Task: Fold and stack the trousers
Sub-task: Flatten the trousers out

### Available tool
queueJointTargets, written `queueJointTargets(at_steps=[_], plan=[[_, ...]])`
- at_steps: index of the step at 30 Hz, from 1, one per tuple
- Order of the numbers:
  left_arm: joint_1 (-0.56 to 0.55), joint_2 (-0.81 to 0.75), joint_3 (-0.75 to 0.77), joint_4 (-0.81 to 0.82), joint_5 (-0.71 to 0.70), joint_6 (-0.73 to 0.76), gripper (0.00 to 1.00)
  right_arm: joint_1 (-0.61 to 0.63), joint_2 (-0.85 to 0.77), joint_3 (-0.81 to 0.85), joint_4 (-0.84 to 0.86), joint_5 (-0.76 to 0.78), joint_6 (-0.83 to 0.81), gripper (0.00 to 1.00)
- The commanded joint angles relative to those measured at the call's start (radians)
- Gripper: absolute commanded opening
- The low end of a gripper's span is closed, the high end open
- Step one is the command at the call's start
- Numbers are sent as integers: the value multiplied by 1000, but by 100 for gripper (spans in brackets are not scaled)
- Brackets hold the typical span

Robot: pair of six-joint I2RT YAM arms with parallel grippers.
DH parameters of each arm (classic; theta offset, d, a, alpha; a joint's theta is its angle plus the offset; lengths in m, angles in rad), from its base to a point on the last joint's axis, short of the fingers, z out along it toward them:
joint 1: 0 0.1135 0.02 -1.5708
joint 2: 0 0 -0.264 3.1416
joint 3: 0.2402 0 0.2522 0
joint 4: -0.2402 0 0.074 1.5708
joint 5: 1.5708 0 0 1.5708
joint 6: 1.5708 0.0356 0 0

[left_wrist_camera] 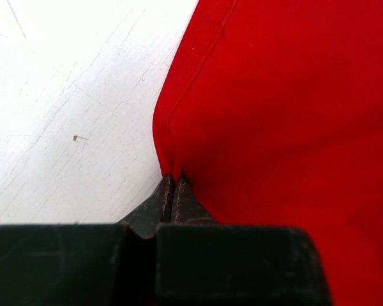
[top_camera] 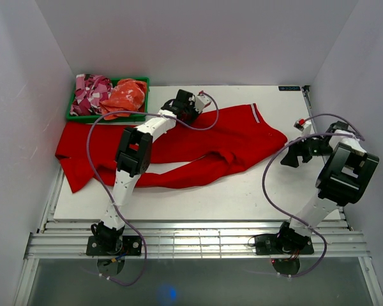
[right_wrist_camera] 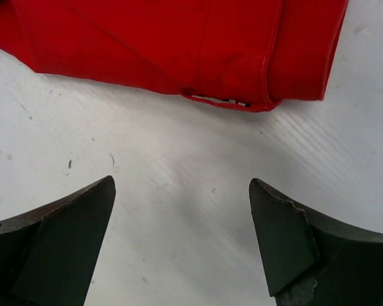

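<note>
Scratched white table point(top_camera: 242, 191), smooth red cloth trousers point(top_camera: 242, 137), rumpled folds.

My left hand point(left_wrist_camera: 172, 181) pinches a fold at the edge of the red trousers point(left_wrist_camera: 287, 108). The white bench point(left_wrist_camera: 64, 95) lies beside it.

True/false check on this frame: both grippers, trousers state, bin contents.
1. The left gripper is pinched shut on an edge of the trousers. True.
2. The right gripper is clamped on the cloth. False: it is open over bare table, clear of the cloth.
3. The trousers are folded into a neat stack. False: they lie sprawled across the table, legs spread apart.
4. The green bin holds a patterned garment. True.
</note>
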Motion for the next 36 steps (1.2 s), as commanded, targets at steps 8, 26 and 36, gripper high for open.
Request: queueJointTargets(at_steps=[8, 26, 36], plan=[[11, 35, 27, -102, 22, 12, 0, 44, 24, -8, 398, -119, -235, 90], [22, 46, 34, -102, -2, 11, 0, 109, 64, 350, -262, -136, -326, 8], [34, 54, 19, -46, -74, 18, 0, 49, 116, 354, -451, 108, 102, 8]])
